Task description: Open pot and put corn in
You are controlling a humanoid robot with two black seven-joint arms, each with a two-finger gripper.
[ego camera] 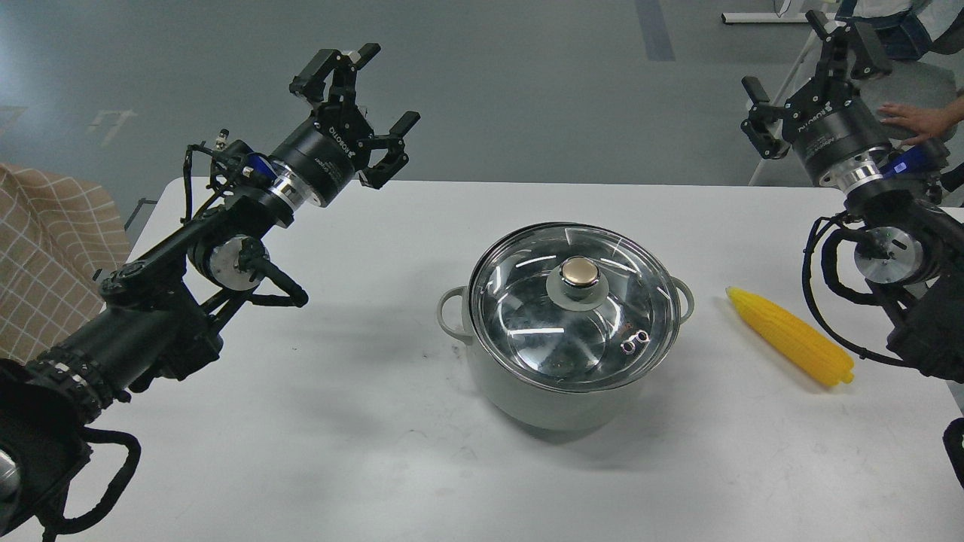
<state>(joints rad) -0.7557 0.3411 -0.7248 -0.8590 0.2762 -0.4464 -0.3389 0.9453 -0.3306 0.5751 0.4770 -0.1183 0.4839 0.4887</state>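
Observation:
The pale grey-green pot [550, 395] stands at the middle of the white table [316, 452]. Its round glass lid [527, 316] with a brass-coloured knob [580, 272] rests on it, covering the inside. The yellow corn [791, 336] lies flat on the table to the right of the pot, apart from it, tapered end pointing back left. My left gripper [376, 90] is raised above the table's far left edge, open and empty, well away from the pot. My right gripper [802, 68] is raised beyond the far right corner, open and empty, behind and above the corn.
A checked cloth [45, 248] sits off the table's left side. A person's hand [915, 120] rests on a grey surface behind my right gripper. Beyond the table's back edge is grey floor.

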